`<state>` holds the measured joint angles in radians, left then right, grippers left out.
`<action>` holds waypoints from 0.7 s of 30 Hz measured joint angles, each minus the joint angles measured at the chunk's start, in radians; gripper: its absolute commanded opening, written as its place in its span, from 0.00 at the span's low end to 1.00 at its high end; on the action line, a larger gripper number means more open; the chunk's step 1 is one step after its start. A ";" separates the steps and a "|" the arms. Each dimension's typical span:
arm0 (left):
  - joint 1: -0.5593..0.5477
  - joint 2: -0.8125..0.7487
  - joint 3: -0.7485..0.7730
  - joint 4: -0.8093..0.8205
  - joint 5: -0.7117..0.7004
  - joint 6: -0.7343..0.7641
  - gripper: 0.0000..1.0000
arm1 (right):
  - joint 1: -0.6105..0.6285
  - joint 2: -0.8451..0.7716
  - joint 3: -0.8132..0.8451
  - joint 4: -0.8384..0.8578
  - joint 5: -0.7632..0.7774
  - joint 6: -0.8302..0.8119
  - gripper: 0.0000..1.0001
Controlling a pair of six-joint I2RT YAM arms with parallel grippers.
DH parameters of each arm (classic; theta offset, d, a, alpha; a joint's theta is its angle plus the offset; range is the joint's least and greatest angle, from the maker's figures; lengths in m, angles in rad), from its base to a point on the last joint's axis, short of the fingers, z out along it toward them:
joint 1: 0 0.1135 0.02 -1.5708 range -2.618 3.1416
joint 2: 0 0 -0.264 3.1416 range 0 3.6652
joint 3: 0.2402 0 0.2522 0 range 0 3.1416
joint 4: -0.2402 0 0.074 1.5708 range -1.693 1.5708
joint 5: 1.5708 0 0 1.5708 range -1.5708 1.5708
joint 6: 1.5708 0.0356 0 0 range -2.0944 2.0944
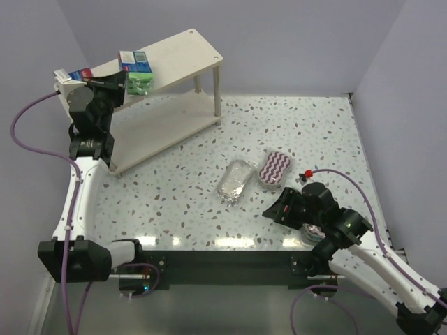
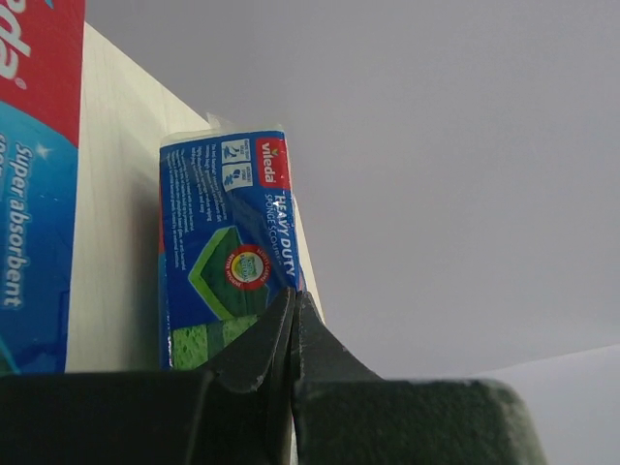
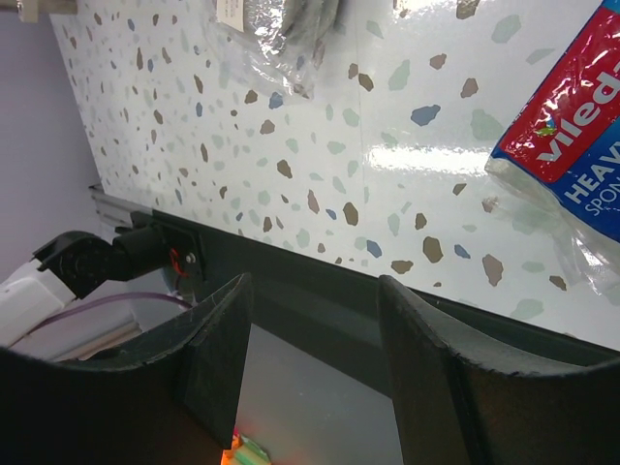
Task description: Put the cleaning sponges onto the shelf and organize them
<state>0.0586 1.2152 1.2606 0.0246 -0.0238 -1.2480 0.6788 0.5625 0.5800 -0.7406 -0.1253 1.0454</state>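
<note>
The cream-white shelf (image 1: 183,49) stands at the far left. Two packs sit on its top board, a green-and-blue one (image 1: 136,71) beside my left gripper (image 1: 117,82) and a red-and-blue one (image 1: 77,73) at the left end. In the left wrist view my left gripper (image 2: 294,298) is shut and empty, its tips just in front of the upright pack (image 2: 225,247); the other pack (image 2: 34,194) fills the left edge. The silvery pack (image 1: 235,179) and a purple-striped oval pad (image 1: 274,168) lie mid-table. My right gripper (image 1: 271,211) is open and empty (image 3: 310,310) near the front edge. Another red-and-blue pack (image 3: 572,136) lies beside it.
The shelf's lower board (image 1: 164,129) is bare. Something purple-striped (image 1: 312,232) shows partly under my right arm. Lilac walls close the table at the back and right. A black rail (image 1: 223,251) runs along the front edge. The silvery pack also shows in the right wrist view (image 3: 281,24).
</note>
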 measured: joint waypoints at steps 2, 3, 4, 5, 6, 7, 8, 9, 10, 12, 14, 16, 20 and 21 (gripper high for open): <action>0.000 0.000 0.000 0.009 -0.018 -0.011 0.00 | 0.000 0.000 0.000 0.003 -0.001 0.000 0.58; 0.000 0.001 0.000 0.012 -0.028 -0.016 0.00 | 0.000 0.000 0.000 0.005 -0.002 0.000 0.58; 0.000 0.002 0.000 0.015 -0.037 -0.018 0.00 | 0.000 0.000 0.000 0.006 -0.002 0.000 0.58; 0.000 0.005 0.002 0.015 -0.042 -0.021 0.00 | 0.000 0.000 0.000 0.007 -0.002 0.000 0.58; 0.000 0.011 0.006 0.014 -0.047 -0.024 0.00 | 0.000 0.000 0.000 0.008 -0.002 0.000 0.58; 0.000 0.020 0.013 0.015 -0.050 -0.026 0.00 | 0.000 0.000 0.000 0.009 -0.002 0.000 0.58; 0.000 0.031 0.018 0.016 -0.051 -0.029 0.00 | 0.000 0.000 0.000 0.009 -0.002 0.000 0.58; 0.000 0.040 0.019 0.019 -0.051 -0.035 0.00 | 0.000 0.000 -0.001 0.009 -0.002 0.000 0.58; 0.000 0.047 0.019 0.019 -0.051 -0.040 0.01 | 0.000 0.000 -0.001 0.009 -0.002 0.000 0.58; 0.000 0.062 0.019 0.019 -0.047 -0.045 0.11 | 0.000 0.000 -0.002 0.010 -0.002 0.000 0.60; 0.000 0.071 0.019 0.019 -0.045 -0.051 0.18 | 0.000 0.000 -0.003 0.012 -0.002 0.000 0.61; 0.000 0.072 0.020 0.021 -0.043 -0.051 0.29 | 0.000 0.000 -0.003 0.012 -0.002 0.000 0.61; 0.000 0.066 0.025 0.038 -0.039 -0.049 0.41 | 0.000 0.000 -0.004 0.013 -0.002 0.000 0.63; 0.000 0.064 0.028 0.038 -0.038 -0.049 0.47 | 0.000 0.000 -0.005 0.015 -0.002 0.000 0.63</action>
<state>0.0586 1.2793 1.2888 0.0628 -0.0616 -1.2968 0.6785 0.5625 0.5755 -0.7258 -0.1272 1.0458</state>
